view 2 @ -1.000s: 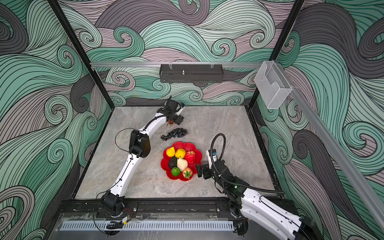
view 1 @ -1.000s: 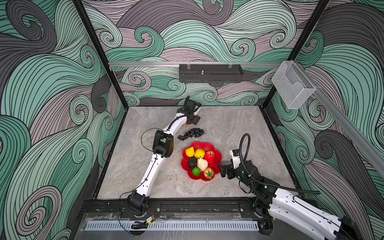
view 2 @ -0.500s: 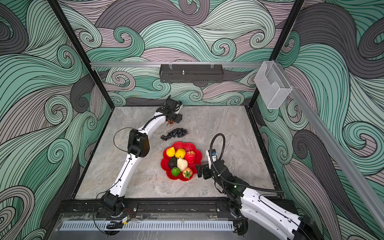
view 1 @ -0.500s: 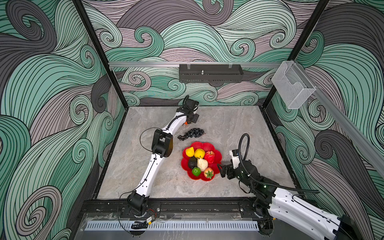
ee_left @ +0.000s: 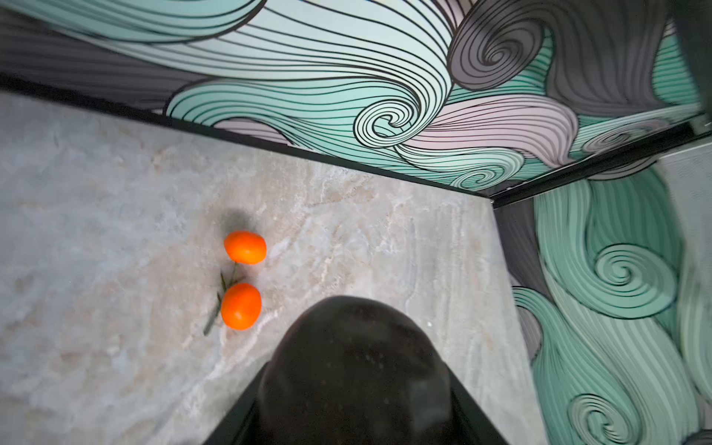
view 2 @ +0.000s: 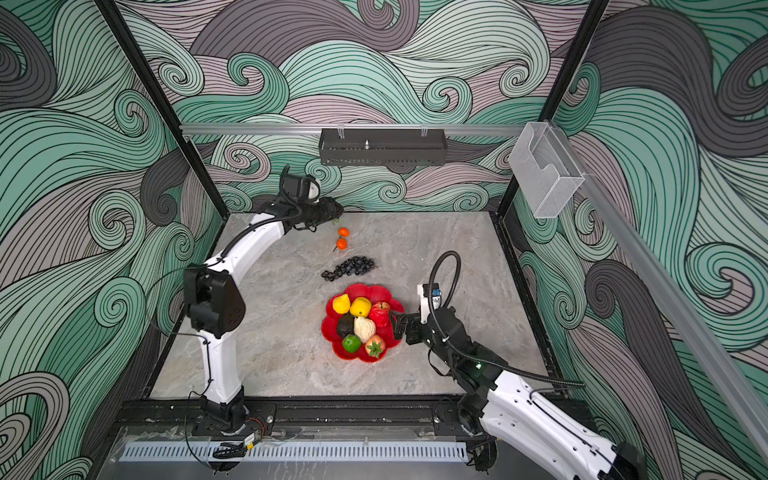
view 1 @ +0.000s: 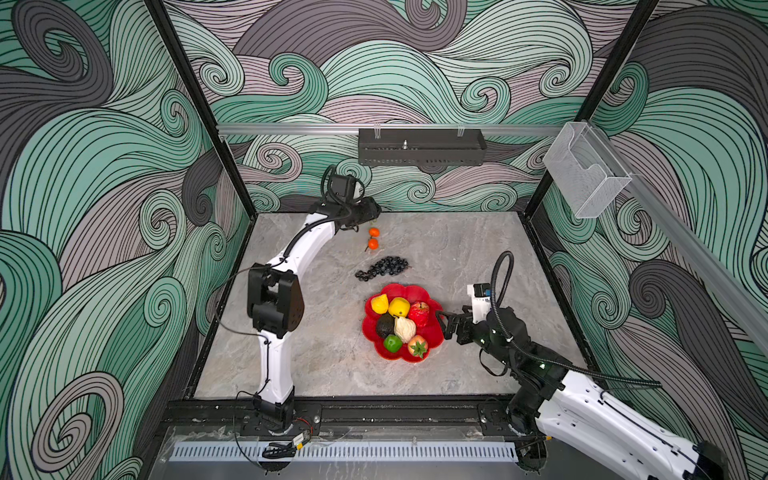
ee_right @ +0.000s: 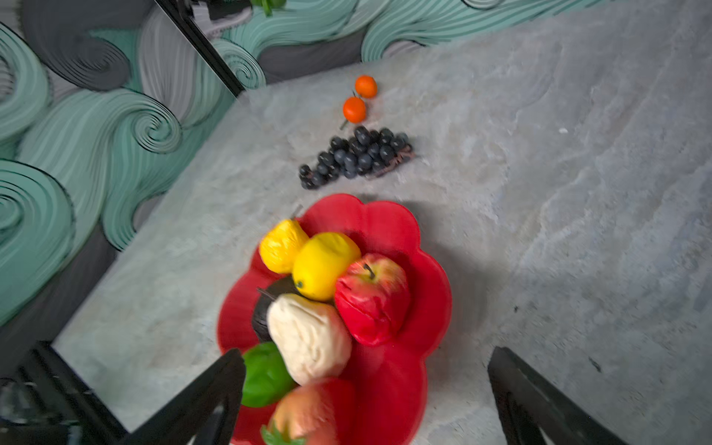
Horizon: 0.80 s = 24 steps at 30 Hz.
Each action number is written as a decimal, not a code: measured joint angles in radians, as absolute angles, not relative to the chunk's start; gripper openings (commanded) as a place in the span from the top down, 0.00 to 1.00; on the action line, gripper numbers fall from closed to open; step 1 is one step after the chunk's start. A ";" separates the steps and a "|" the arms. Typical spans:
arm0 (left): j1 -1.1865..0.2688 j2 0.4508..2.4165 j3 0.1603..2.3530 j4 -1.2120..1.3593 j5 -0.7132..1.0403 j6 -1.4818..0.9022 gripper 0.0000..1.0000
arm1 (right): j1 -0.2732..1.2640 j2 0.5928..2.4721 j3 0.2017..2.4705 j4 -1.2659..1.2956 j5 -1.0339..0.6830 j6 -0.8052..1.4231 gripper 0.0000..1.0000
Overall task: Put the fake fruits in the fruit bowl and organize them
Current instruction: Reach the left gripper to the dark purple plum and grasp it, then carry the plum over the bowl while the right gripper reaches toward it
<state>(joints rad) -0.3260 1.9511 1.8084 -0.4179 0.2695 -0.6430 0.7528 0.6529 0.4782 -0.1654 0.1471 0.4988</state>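
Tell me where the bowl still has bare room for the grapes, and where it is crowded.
Bare: the bowl's petals beside the apple, toward the right gripper, and the far petals facing the grapes. Crowded: the middle and left in both top views, where fruits lie packed from the lemon to the lime.

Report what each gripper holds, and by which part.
Left gripper clamps a dark eggplant-like fruit across its sides, rounded end protruding. Right gripper stands open, empty, at the fruit bowl edge.
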 measured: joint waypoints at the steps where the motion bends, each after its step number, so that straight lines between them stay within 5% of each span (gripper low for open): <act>1: -0.327 1.893 1.722 -0.381 0.288 -0.692 0.61 | 0.753 0.654 0.493 -0.160 0.139 0.507 0.03; 12: -0.364 1.505 1.005 0.003 0.362 -1.191 0.59 | 0.768 0.910 0.524 0.029 0.067 0.629 0.18; 24: -0.520 1.193 0.684 0.154 0.263 -1.496 0.58 | 0.972 1.170 0.661 0.204 0.097 0.561 0.42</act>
